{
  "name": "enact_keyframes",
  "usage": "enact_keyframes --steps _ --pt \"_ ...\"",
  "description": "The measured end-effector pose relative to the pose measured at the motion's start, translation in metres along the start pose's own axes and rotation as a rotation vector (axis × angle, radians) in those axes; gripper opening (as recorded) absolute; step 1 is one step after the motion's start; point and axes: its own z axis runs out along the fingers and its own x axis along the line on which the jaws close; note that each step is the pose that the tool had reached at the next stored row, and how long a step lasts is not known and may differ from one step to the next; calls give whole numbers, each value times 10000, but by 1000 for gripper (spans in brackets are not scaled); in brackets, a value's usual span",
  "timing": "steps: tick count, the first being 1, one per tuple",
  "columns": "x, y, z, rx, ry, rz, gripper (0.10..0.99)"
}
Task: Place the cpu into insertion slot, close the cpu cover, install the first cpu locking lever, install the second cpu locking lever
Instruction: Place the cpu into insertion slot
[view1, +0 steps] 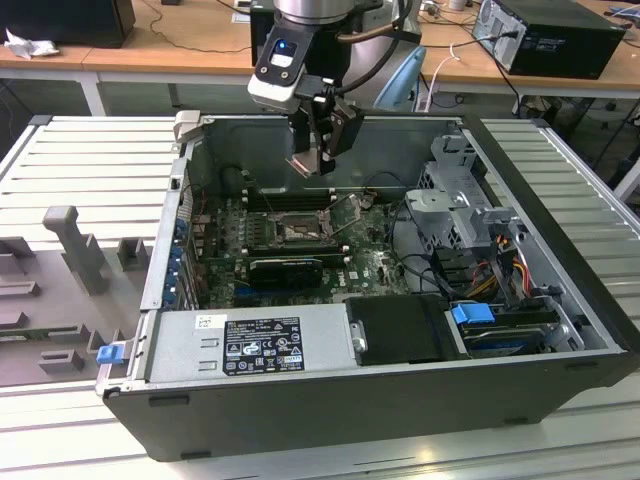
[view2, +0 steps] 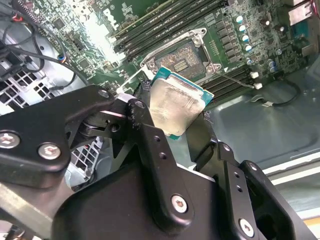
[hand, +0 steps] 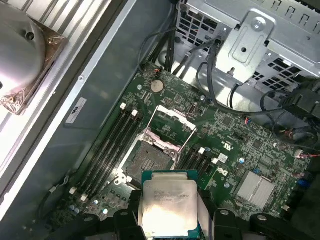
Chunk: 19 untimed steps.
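My gripper (view1: 316, 160) hangs above the open computer case, shut on the cpu (view1: 305, 165) by two opposite edges. In both wrist views the cpu (view2: 177, 105) (hand: 167, 202) shows its silvery metal face with a teal edge between the black fingers (view2: 145, 130). The insertion slot (view1: 295, 232) (view2: 187, 56) (hand: 145, 159) lies bare below it on the green motherboard, well apart from the chip. The cpu cover (hand: 172, 120) stands swung open beside the slot. A thin locking lever (view2: 235, 80) sticks out, unlatched.
Long black memory slots (hand: 112, 145) flank the socket. A grey drive cage (view1: 455, 195) with cables is at the exterior view's right, and the power supply (view1: 250, 345) sits along the case's near side. The case's walls (view1: 170, 220) ring the board.
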Motion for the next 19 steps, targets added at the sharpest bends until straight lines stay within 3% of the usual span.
enact_keyframes --steps 19 --pt "-1 -5 55 -21 -99 1199 525"
